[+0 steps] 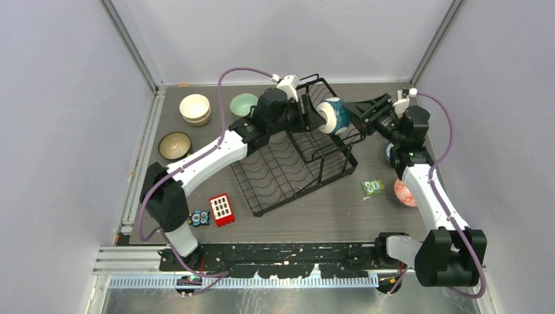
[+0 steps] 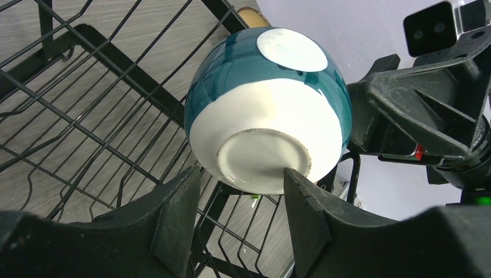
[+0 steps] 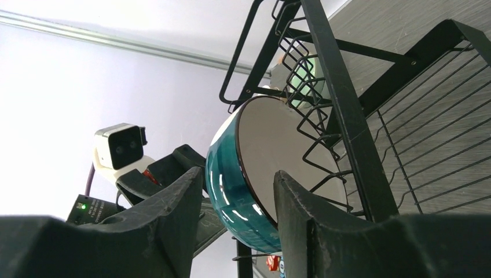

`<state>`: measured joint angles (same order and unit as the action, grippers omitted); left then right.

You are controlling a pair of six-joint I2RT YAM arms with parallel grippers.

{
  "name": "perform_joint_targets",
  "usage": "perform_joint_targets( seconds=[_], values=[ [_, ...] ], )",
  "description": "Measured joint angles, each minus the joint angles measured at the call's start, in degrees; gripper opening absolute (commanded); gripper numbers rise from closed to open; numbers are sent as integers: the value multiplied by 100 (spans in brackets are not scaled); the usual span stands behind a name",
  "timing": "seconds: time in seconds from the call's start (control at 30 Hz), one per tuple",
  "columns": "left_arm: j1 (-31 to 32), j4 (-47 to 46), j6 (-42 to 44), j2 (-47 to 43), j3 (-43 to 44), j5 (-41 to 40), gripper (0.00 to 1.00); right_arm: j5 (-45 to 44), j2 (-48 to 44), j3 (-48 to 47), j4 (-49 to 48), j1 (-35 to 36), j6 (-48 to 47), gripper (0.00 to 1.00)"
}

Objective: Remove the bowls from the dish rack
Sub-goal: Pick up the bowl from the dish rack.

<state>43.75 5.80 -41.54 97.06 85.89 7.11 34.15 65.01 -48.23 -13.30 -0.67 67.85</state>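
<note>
Pale walls (image 1: 59,98), grey wood-grain table (image 1: 340,209)

Bowl (image 1: 336,116) above the dish rack (image 1: 288,167), between left end effector (image 1: 307,112) and right end effector (image 1: 361,112).

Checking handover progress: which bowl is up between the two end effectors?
The teal-and-white bowl, held on its side above the dish rack; the other bowls sit on the table.

From overhead, the right arm covered most of a blue bowl (image 1: 390,152) and part of a red patterned bowl (image 1: 404,193) on the desk (image 1: 327,203). The teal bowl (image 1: 335,116) hid neither set of fingertips. The dish rack (image 2: 87,116) ran off both wrist views. Toy block (image 1: 374,188) markings were unreadable.
</note>
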Motion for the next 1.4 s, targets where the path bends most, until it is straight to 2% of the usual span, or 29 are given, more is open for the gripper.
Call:
perform_joint_targets(
  seconds=[0.13, 0.5, 0.87, 1.13, 1.2, 1.4],
  values=[
    [-83, -28, -22, 0, -13, 87, 57, 79, 146, -15, -61, 37, -2, 46],
    [-221, -149, -151, -24, -96, 197, 57, 216, 621, -11, -907, 186, 350, 44],
    [-439, -339, -164, -186, -330, 227, 56, 339, 1182, -243, -1495, 422, 501, 29],
    [-555, -431, -197, -291, -468, 437, 56, 732, 1620, -369, -2210, 693, 960, 35],
    [-557, -533, -225, -278, -490, 483, 56, 1019, 1692, -385, -2256, 872, 1036, 32],
    [-638, -717, -356, -302, -597, 616, 56, 1163, 1768, -400, -2391, 920, 1069, 18]
  ],
)
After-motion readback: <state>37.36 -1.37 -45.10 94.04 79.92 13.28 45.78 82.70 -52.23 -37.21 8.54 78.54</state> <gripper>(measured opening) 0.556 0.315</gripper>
